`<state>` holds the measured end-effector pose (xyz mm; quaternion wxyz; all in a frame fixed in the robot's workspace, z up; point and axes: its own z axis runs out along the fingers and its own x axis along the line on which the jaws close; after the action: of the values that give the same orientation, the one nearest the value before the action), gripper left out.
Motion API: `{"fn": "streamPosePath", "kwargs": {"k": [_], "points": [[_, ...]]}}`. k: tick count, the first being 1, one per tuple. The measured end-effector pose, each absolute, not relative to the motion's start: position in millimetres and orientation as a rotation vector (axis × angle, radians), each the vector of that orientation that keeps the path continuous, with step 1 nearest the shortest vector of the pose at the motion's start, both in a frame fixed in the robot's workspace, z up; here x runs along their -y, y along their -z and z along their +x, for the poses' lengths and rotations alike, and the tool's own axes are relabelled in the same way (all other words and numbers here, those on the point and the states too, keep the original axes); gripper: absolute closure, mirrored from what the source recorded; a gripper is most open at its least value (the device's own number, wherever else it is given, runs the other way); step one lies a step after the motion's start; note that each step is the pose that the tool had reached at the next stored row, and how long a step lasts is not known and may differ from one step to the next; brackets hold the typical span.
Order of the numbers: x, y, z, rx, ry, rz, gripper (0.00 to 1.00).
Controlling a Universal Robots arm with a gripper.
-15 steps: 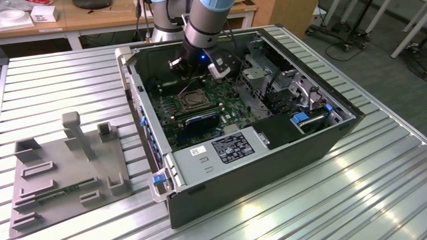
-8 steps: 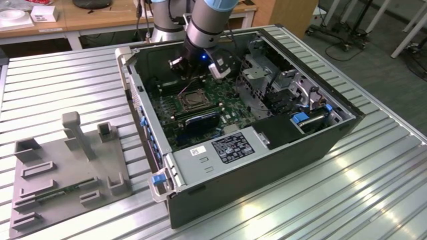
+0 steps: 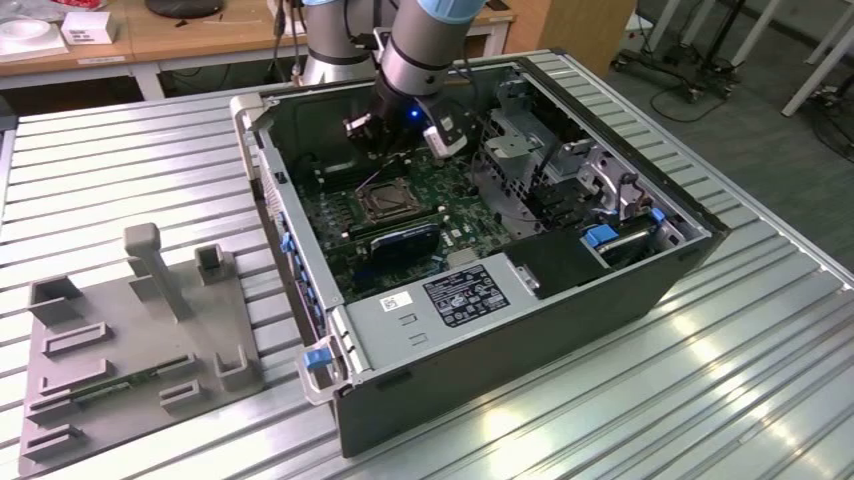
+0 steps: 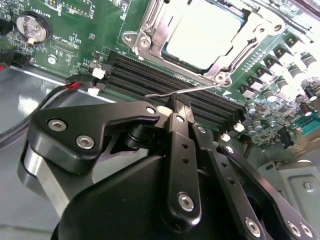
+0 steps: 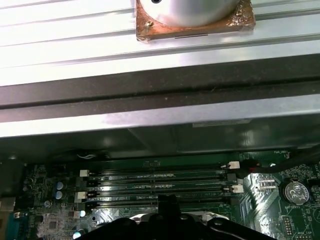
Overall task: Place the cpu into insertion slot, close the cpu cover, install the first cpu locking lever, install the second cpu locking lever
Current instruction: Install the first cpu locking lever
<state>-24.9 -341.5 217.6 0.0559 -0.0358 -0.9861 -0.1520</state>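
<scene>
Silver-grey square cpu point(image 4: 205, 32) seated, thin steel frame cover point(image 4: 150, 27) down. Black gripper point(image 4: 179, 105) jaws together, apparently pinching thin wire locking lever point(image 4: 210, 87). Likely lever-install step; springy wire calls for firm hold.

the circuit board point(image 3: 400, 215) is seen in green, dotted with small silver and black parts. the chip point(image 4: 205, 32) is topped in dull silver-grey and is framed by a cover point(image 4: 150, 22) of bright steel. the memory slots point(image 4: 165, 77) are coloured black, with white end clips. the lever point(image 4: 200, 88) is shown as a thin silver wire. the gripper point(image 4: 176, 102) is finished in glossy black, with silver screws. a red wire point(image 4: 72, 85) and a silver coin battery point(image 4: 32, 27) are seen. the computer case point(image 3: 534, 340) is coloured black and grey, with blue tabs point(image 3: 318, 362). the table point(image 3: 134, 150) is ribbed in pale silver metal, and the tray point(image 3: 134, 340) is plain grey.
</scene>
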Motion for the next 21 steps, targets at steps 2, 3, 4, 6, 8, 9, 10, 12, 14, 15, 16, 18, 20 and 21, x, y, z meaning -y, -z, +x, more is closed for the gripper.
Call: {"fn": "streamPosePath", "kwargs": {"k": [2,3,4,6,8,9,10,12,14,15,16,18,20,21], "points": [[341.6,-215.2,-24.8,2.993,0.461,-0.109,0.89],[341.6,-213.9,-24.7,2.993,0.46,-0.108,0.89],[341.6,-212.8,-24.5,2.993,0.46,-0.109,0.89],[341.6,-210.8,-24.2,2.993,0.459,-0.109,0.89],[341.6,-209.2,-24.1,2.993,0.456,-0.109,0.89],[341.6,-208.8,-24.0,2.994,0.455,-0.109,0.89],[341.6,-208.5,-24.0,2.994,0.454,-0.109,0.89],[341.6,-207.9,-24.0,2.994,0.452,-0.109,0.89],[341.4,-207.7,-23.9,2.994,0.452,-0.109,0.89],[341.3,-207.6,-23.9,2.994,0.452,-0.109,0.89],[341.2,-207.5,-24.0,2.994,0.453,-0.109,0.89],[340.5,-207.5,-24.0,2.994,0.452,-0.109,0.89],[339.6,-207.3,-24.0,2.994,0.452,-0.109,0.89],[339.4,-207.3,-23.9,2.994,0.452,-0.109,0.89]]}}
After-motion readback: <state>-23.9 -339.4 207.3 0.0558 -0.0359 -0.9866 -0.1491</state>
